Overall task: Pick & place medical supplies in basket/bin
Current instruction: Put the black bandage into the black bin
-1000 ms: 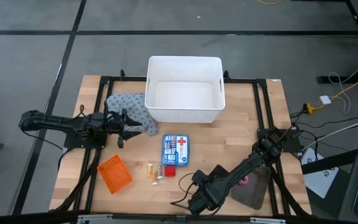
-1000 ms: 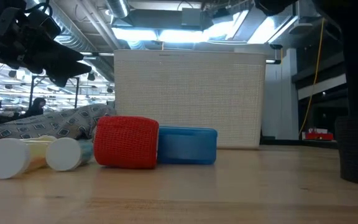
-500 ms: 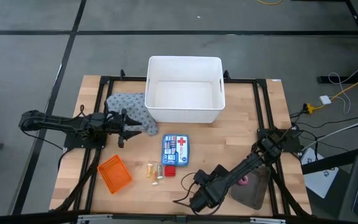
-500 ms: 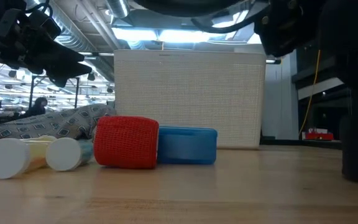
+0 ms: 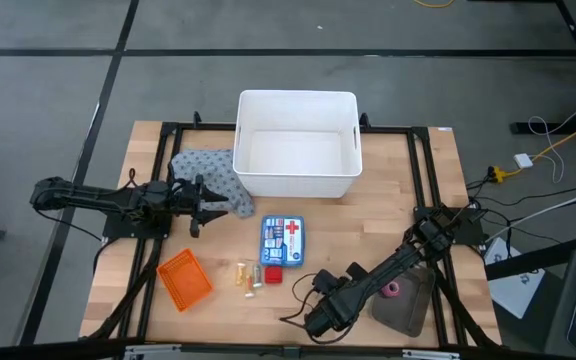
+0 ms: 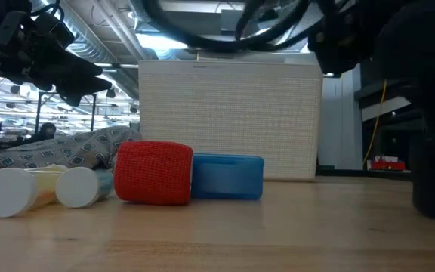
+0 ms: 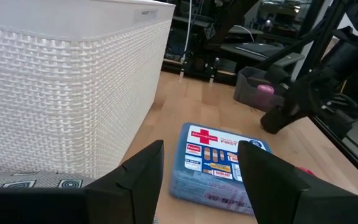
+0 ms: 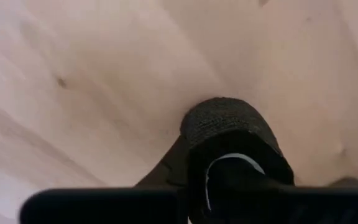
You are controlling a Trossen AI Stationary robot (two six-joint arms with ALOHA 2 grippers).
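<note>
Bin (image 5: 296, 140): empty, nothing placed yet.
Right gripper (image 5: 318, 322): empty, above black tape roll (image 8: 232, 134).
Left gripper (image 5: 208, 203): spread, waiting.

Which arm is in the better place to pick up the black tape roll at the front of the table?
The right arm, probably. Its gripper is low at the front edge, directly over the black tape roll. The left gripper hangs far away beside the grey cloth.
</note>
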